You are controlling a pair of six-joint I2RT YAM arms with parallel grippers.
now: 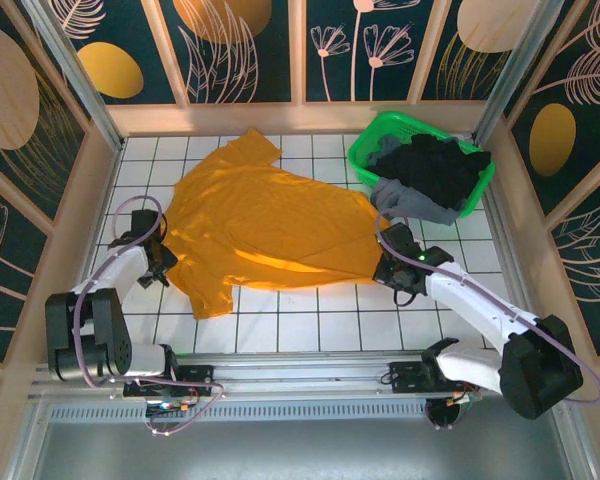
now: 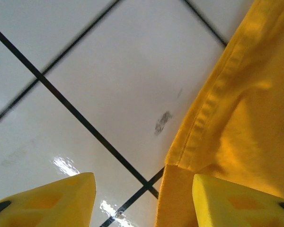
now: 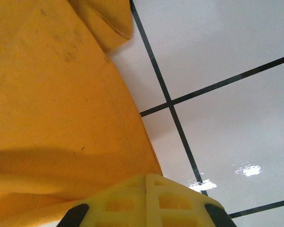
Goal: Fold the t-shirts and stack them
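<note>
Two wrist views differ: left gripper (image 2: 142, 184) gapes, right gripper (image 3: 147, 184) pinches mustard t-shirt (image 3: 52, 94).

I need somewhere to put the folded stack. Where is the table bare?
Bare: the near tile strip between the orange shirt and the rail, and the far-left corner beside its sleeve. Crowded: far right, where the basket holds dark shirts.

A bright green plastic basket (image 1: 372, 145) stands at the far right of the white tiled table (image 1: 310, 320), close to the back wall. Thin dark grid lines cross the tiles. One tile near the left bears a small grey mark (image 2: 163, 122) — perhaps a scuff. Dark panels (image 1: 240, 45) with gold and pale leaf patterns enclose the table.
</note>
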